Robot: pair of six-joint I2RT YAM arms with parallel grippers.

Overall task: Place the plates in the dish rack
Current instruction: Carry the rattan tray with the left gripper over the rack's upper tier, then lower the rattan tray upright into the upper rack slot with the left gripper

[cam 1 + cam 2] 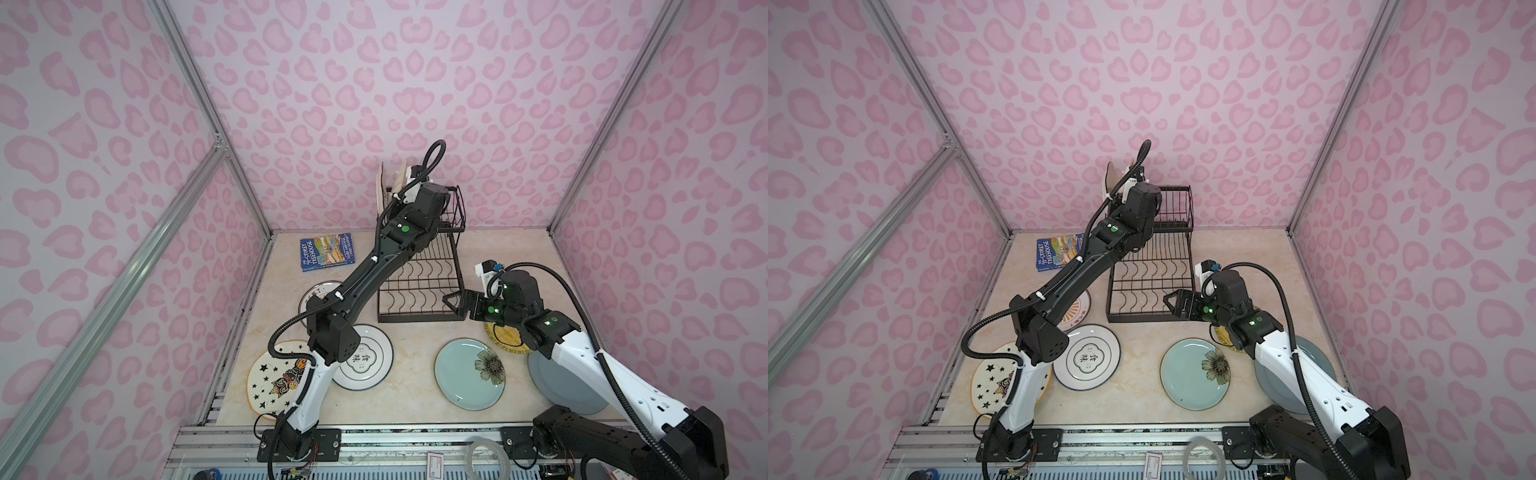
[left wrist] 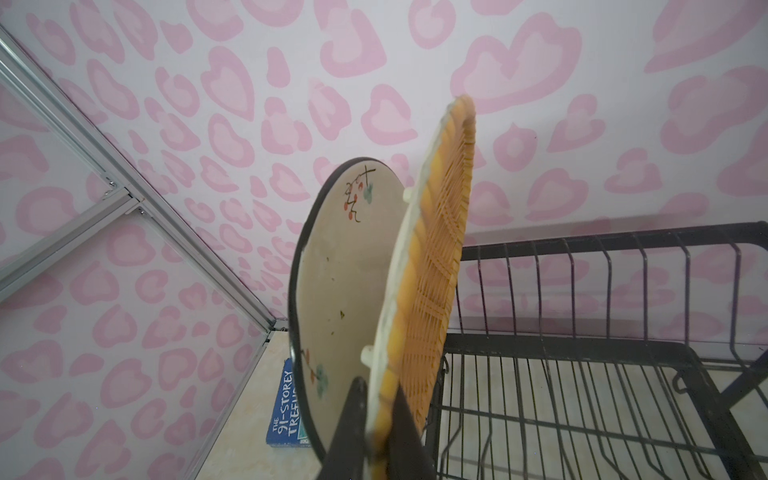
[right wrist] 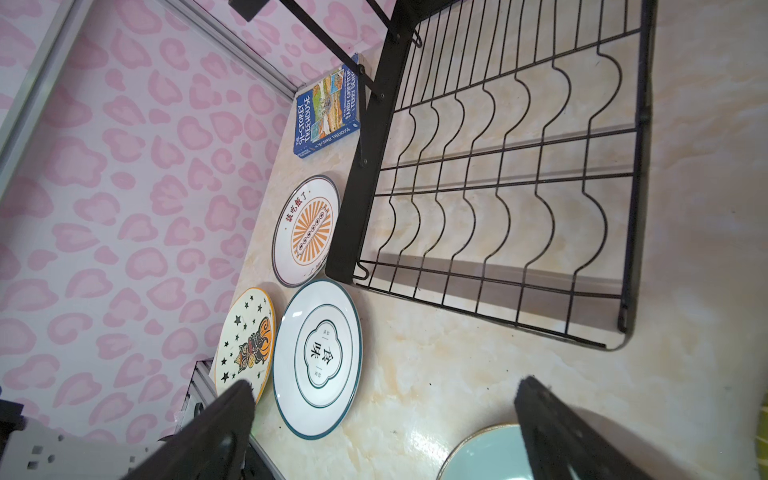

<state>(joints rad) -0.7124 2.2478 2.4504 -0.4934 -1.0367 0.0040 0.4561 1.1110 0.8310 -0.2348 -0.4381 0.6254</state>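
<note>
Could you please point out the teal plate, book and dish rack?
teal plate [image 1: 465, 374]: in a top view, centre glaze
book [image 1: 327, 252]: in a top view, cover
dish rack [image 3: 355, 208]: right wrist view, side rail

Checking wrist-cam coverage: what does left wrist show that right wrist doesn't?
Left wrist only: left gripper shut on a yellow woven plate, held on edge beside an upright cream plate, and the dish rack upper basket. Right wrist only: open right gripper, the rack's wavy lower tray, four plates lying flat: sunburst, star, green-rimmed, teal. Both: blue book, marble table.
</note>
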